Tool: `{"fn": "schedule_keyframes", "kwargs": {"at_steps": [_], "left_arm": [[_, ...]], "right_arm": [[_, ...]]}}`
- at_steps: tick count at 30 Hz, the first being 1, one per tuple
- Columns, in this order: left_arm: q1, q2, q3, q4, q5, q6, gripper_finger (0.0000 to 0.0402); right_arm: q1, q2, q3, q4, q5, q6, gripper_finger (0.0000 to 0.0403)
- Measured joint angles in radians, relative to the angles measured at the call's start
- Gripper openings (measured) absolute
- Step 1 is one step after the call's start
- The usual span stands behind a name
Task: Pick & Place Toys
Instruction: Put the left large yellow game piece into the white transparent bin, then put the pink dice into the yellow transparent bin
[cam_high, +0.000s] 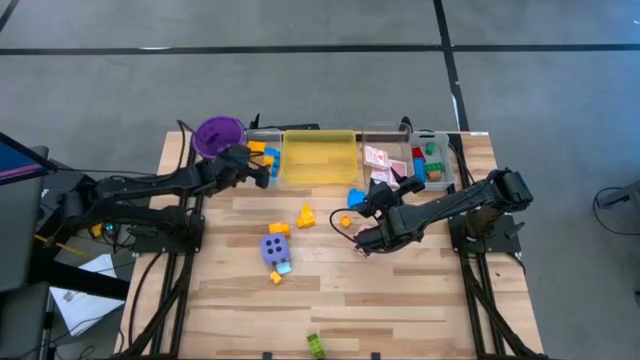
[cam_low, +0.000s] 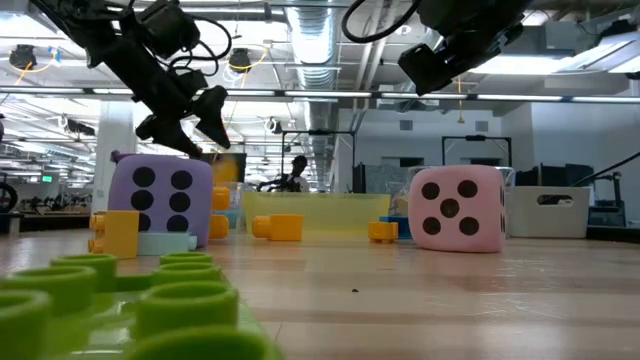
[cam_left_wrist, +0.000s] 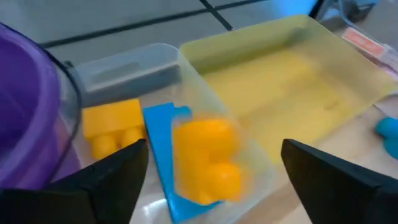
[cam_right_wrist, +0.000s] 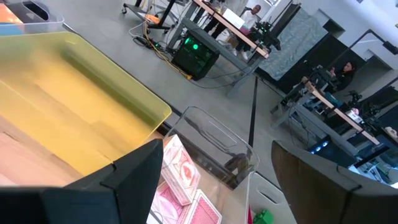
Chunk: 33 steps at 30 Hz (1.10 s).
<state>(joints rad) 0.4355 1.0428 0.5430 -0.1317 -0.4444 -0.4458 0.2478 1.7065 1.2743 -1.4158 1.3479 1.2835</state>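
Observation:
My left gripper (cam_high: 262, 166) hovers open over the small clear tray (cam_left_wrist: 124, 68) between the purple cup (cam_high: 218, 133) and the yellow tray (cam_high: 320, 158). In the left wrist view a blurred orange block (cam_left_wrist: 205, 160) shows between the fingers, apart from both, over a blue block (cam_left_wrist: 163, 134) and beside a yellow block (cam_left_wrist: 112, 124) in that tray. My right gripper (cam_high: 368, 205) stands open above the table near the pink die (cam_low: 458, 208), with nothing between its fingers. The purple die (cam_high: 275, 246) rests on the table.
Loose blocks lie on the table: yellow (cam_high: 305, 214), orange (cam_high: 345, 221), blue (cam_high: 356, 198), light blue (cam_high: 283, 267), green (cam_high: 315, 345) at the near edge. Pink cards (cam_right_wrist: 186, 174) lie in a clear tray (cam_high: 385, 135). Another tray (cam_high: 440, 172) holds several blocks.

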Motion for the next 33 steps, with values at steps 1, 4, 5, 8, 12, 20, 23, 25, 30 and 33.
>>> {"fn": "schedule_keyframes", "kwargs": {"at_steps": [1, 4, 5, 8, 12, 20, 23, 25, 30, 33], "left_arm": [[0.0, 0.0, 0.0, -0.001, 0.016, -0.001, 0.0365], [-0.004, -0.004, 0.0, 0.003, 0.106, -0.002, 0.0379], [-0.006, -0.004, 0.0, 0.008, 0.139, -0.003, 0.0383], [-0.018, -0.008, 0.0, 0.027, 0.25, -0.006, 0.0389], [-0.047, -0.008, 0.0, 0.062, 0.411, -0.007, 0.0388], [-0.208, -0.008, 0.0, 0.149, 0.545, -0.007, 0.0384], [-0.295, -0.008, 0.0, 0.169, 0.476, -0.027, 0.0385], [-0.352, -0.008, 0.0, 0.166, 0.376, -0.049, 0.0383], [-0.482, 0.009, 0.0, 0.168, 0.088, -0.099, 0.0374], [-0.535, 0.049, 0.001, 0.193, 0.066, -0.142, 0.0367]], "right_arm": [[0.0, 0.0, 0.0, 0.0, 0.0, 0.0, 0.0292], [0.0, 0.0, 0.0, 0.0, 0.0, 0.0, 0.0292], [0.0, 0.0, 0.0, 0.0, 0.0, 0.0, 0.0292], [0.0, 0.0, 0.0, 0.003, 0.006, 0.0, 0.0292], [0.007, 0.0, 0.0, 0.003, 0.022, 0.0, 0.0292], [0.048, 0.0, 0.0, 0.011, 0.07, -0.001, 0.0292], [0.056, 0.0, 0.0, 0.015, 0.07, -0.025, 0.0292], [0.061, 0.0, 0.0, 0.024, 0.07, -0.054, 0.0292], [0.06, 0.0, 0.0, 0.085, 0.068, -0.128, 0.0292], [0.059, 0.0, 0.0, 0.138, 0.067, -0.195, 0.0292]]}}
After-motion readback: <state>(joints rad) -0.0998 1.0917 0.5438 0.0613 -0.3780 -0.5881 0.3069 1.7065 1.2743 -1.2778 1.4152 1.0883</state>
